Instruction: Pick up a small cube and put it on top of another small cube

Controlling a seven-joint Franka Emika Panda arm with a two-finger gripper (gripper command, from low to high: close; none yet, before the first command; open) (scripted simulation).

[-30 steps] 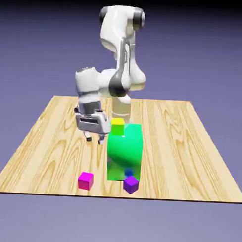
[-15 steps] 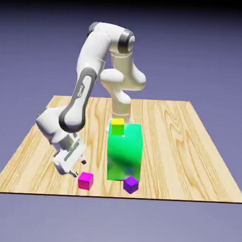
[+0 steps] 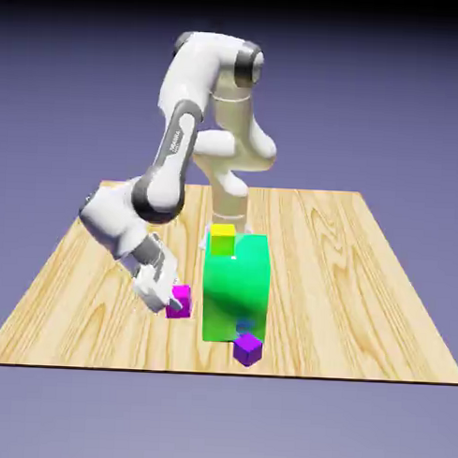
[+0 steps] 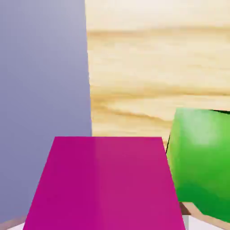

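Note:
My gripper (image 3: 173, 302) is shut on the small magenta-pink cube (image 3: 181, 301) and holds it tilted, above the table, just left of the big green block (image 3: 236, 287). In the hand view the pink cube (image 4: 105, 184) fills the lower middle and hides the fingertips, with the green block (image 4: 202, 161) to its right. The small yellow cube (image 3: 222, 238) shows at the green block's top far edge, higher than and to the right of the held cube.
A violet-purple cube (image 3: 248, 349) lies at the green block's front foot near the table's front edge (image 3: 96, 358). The arm's forearm slants down over the table's left part. The backdrop (image 4: 42, 67) fills the hand view's left side.
The gripper came down at the table's front left onto the pink cube, closed on it, and has carried it up and rightward toward the green block.

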